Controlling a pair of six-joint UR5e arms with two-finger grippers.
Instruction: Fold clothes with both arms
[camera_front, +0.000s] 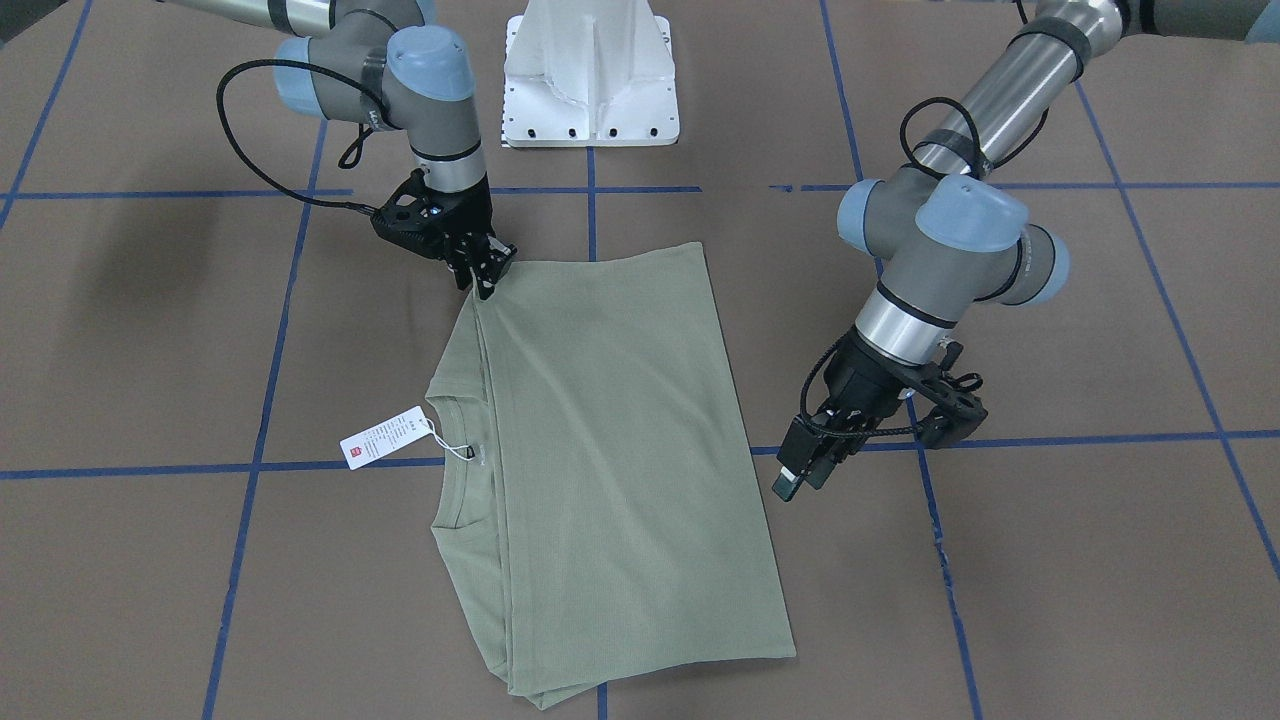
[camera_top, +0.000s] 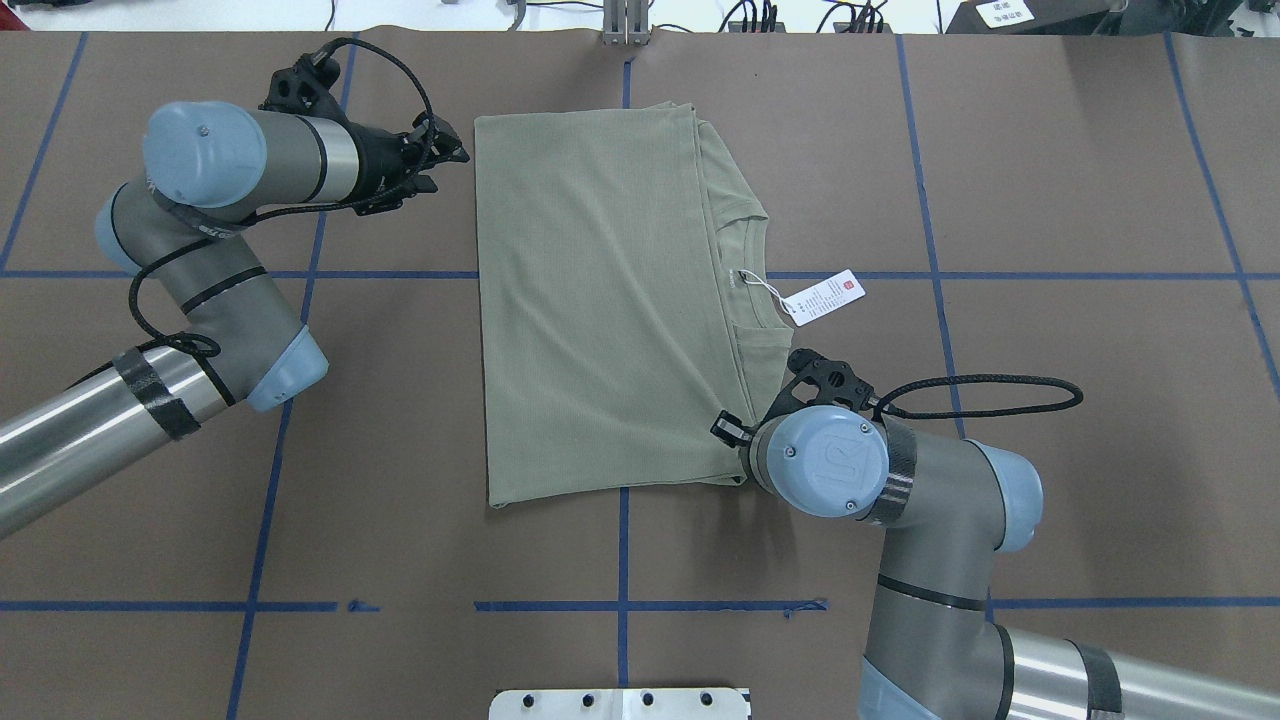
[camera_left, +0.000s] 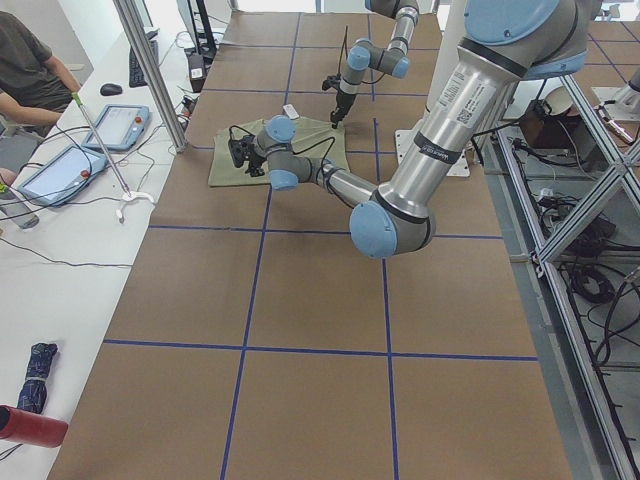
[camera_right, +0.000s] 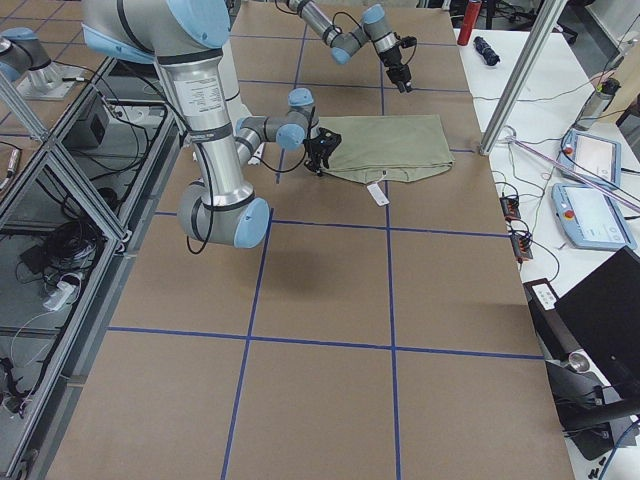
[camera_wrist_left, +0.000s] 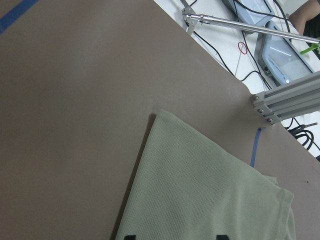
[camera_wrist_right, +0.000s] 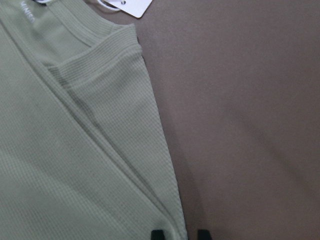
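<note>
**Desk-side:** What have your tools got?

**Me:** My black two-finger right tool (camera_front: 482, 272) is closing on a corner of the sage-green ribbed long-sleeved shirt (camera_front: 620, 440). It's the corner on the collar side, nearest the white metal pedestal (camera_front: 590, 75). My left tool (camera_front: 792, 485) has its fingers spread wide with nothing between them. It hovers just beside the shirt's edge on the side away from the collar.

**Desk-side:** Where is the shirt lying?

**Me:** It's folded into a rectangle, mid-desk, with its white hang tag (camera_front: 383, 437) on the surface beside the collar.

**Desk-side:** And around it?

**Me:** The brown matte desk (camera_front: 1050, 600) is marked with a grid of blue tape lines (camera_front: 1050, 439). Past its far edge I see a white bench (camera_left: 60, 280) with cables on it, slanted aluminium posts (camera_left: 150, 70), and a person (camera_left: 25, 60) sitting there.

**Desk-side:** Counts?

**Me:** Two silver-and-grey arms with light-blue caps, the right arm (camera_front: 430, 90) and the left arm (camera_front: 960, 240), and two tools. One shirt, one tag, one pedestal. Two grey-framed touch pendants (camera_left: 118, 125) on the bench.
</note>
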